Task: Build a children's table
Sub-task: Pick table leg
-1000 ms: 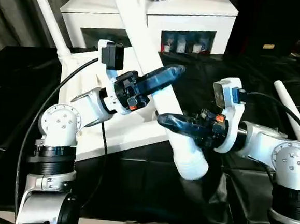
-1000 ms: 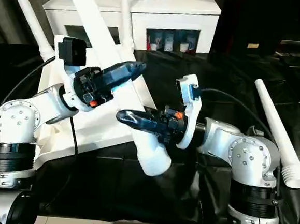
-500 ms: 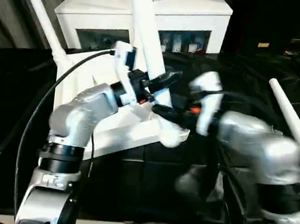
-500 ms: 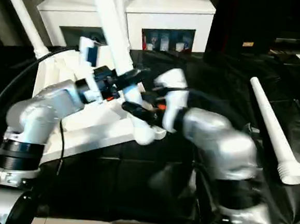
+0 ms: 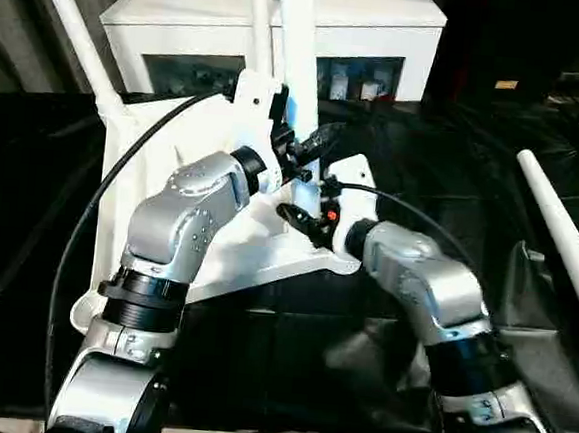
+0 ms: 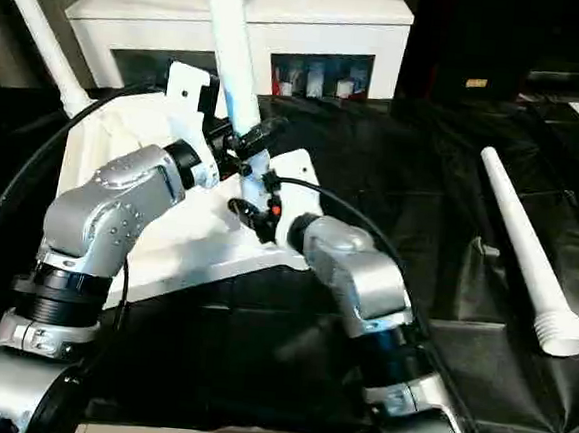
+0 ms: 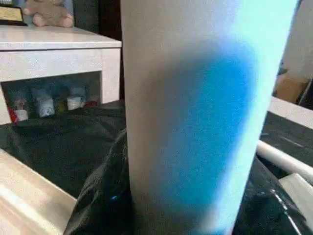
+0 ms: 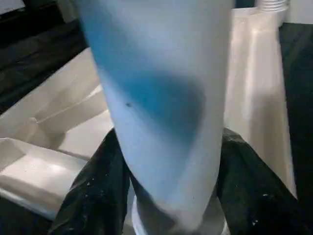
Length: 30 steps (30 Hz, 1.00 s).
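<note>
Black cloth; spare leg lying; left wrist: teddy atop cabinet.

My head cameras give me a fairly even, soft indoor light from above; the white cabinet top is bright, nearly washed out. The black table cover soaks up light and shows only faint sheen on its folds. My silver forearms carry small highlights. Both head views are reasonably sharp here, with slight softness around the wrists. In my wrist views the leg sits so close that it is out of focus, with a bluish cast across its white surface. The background there stays dim and soft.
</note>
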Tool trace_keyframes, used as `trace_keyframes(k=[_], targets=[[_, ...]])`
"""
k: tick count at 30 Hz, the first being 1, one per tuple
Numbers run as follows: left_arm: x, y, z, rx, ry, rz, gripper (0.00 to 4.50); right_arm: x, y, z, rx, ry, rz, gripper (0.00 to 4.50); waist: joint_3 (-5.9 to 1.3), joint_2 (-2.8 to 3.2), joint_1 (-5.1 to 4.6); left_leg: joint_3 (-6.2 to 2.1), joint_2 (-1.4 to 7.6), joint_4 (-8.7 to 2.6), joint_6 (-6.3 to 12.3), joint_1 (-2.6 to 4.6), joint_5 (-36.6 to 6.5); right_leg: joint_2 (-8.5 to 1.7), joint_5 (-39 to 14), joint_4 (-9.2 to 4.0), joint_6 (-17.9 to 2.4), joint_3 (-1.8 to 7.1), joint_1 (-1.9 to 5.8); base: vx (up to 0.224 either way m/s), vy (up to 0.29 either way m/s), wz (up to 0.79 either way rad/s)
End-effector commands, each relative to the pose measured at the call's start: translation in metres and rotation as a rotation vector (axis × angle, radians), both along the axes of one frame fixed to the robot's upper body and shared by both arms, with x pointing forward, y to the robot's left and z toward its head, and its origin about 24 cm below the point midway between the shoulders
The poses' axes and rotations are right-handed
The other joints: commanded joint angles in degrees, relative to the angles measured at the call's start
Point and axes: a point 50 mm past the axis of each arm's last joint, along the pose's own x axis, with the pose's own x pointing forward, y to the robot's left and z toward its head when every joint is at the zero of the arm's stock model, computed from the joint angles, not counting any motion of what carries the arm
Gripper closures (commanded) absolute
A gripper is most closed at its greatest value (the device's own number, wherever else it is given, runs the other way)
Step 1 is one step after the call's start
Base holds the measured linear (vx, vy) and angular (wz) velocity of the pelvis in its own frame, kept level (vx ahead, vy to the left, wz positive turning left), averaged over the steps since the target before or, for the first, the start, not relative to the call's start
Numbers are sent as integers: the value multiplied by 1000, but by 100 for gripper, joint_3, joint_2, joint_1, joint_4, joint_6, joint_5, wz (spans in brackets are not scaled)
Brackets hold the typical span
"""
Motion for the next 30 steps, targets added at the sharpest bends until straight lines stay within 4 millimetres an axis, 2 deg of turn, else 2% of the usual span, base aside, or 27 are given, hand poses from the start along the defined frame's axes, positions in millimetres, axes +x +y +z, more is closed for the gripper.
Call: trace_keyframes(k=[1,9,11,12,13,14,15,17,19,20,22,24,25,26,27,30], targets=[[3,5,5,-1,-20,29,267,4,0,12,23,-46,5,246,-457,-80,-2,-115,262,-456,13,97,-1227,-262,-1204,-344,-1200,201,288,0,0,0],[4,7,5,-6,-20,43,267,1,0,12,40,-52,49,254,-457,-83,5,-113,262,-452,48,89,-1176,-269,-1182,-338,-1224,202,294,0,0,0],[4,8,5,-5,-21,43,211,0,0,12,46,-53,62,254,-462,-90,9,-111,263,-446,68,91,-1153,-269,-1157,-335,-1231,203,298,0,0,0],[3,8,5,-10,-21,4,197,-5,-2,15,64,-65,134,255,-458,-98,8,-110,263,-446,80,87,-1149,-267,-1161,-337,-1233,202,298,0,0,0],[3,8,5,-10,-21,4,195,-5,-2,15,64,-65,134,255,-467,-91,27,-109,269,-437,123,98,-1148,-274,-1128,-331,-1237,206,304,0,0,0],[1,10,4,-17,-7,-49,189,-13,-5,17,85,-83,228,257,-465,-105,21,-109,265,-438,145,85,-1125,-271,-1092,-330,-1245,203,312,0,0,0],[-2,11,3,-54,19,-128,162,-21,-11,17,96,-84,321,260,-469,-105,64,-97,272,-424,233,100,-1052,-271,-990,-320,-1254,205,323,0,0,0],[-16,13,3,-85,10,-344,153,-34,-22,17,120,-62,454,260,-471,-130,104,-92,263,-413,333,89,-879,-280,-927,-305,-1319,208,336,0,0,0],[-29,15,4,-102,5,-504,149,-41,-30,17,120,-38,527,261,-470,-113,106,-87,276,-406,411,81,-881,-282,-966,-285,-1406,206,317,0,0,0],[-33,16,4,-107,7,-555,117,-44,-33,16,115,-31,551,262,-456,-104,105,-91,282,-419,421,73,-933,-284,-1069,-292,-1427,201,317,0,0,0],[-36,19,6,-104,7,-609,110,-48,-39,16,101,-22,591,262,-424,-88,92,-86,283,-435,285,119,-1317,-269,-1544,-335,-1387,202,275,0,0,0],[-37,23,7,-97,9,-643,126,-50,-43,16,92,-15,616,262,-406,-108,86,-95,282,-454,206,120,-1484,-268,-1802,-355,-1306,205,284,0,0,0],[-38,25,7,-104,6,-669,126,-51,-45,17,89,-14,625,262,-399,-99,83,-98,287,-462,140,143,-1584,-273,-2001,-375,-1224,216,265,0,0,0],[-39,25,8,-108,5,-680,132,-51,-46,17,88,-14,629,262,-391,-76,79,-102,286,-467,104,152,-1651,-275,-2105,-382,-1197,216,256,0,0,0],[-40,27,9,-116,3,-707,143,-52,-48,17,85,-14,637,262,-397,-91,71,-110,281,-471,32,154,-1730,-274,-2216,-392,-1145,215,259,0,0,0],[-45,31,13,-171,4,-784,173,-54,-52,20,92,-16,659,262,-401,-87,65,-108,272,-474,3,147,-1762,-270,-2151,-386,-1184,212,265,0,0,0]])
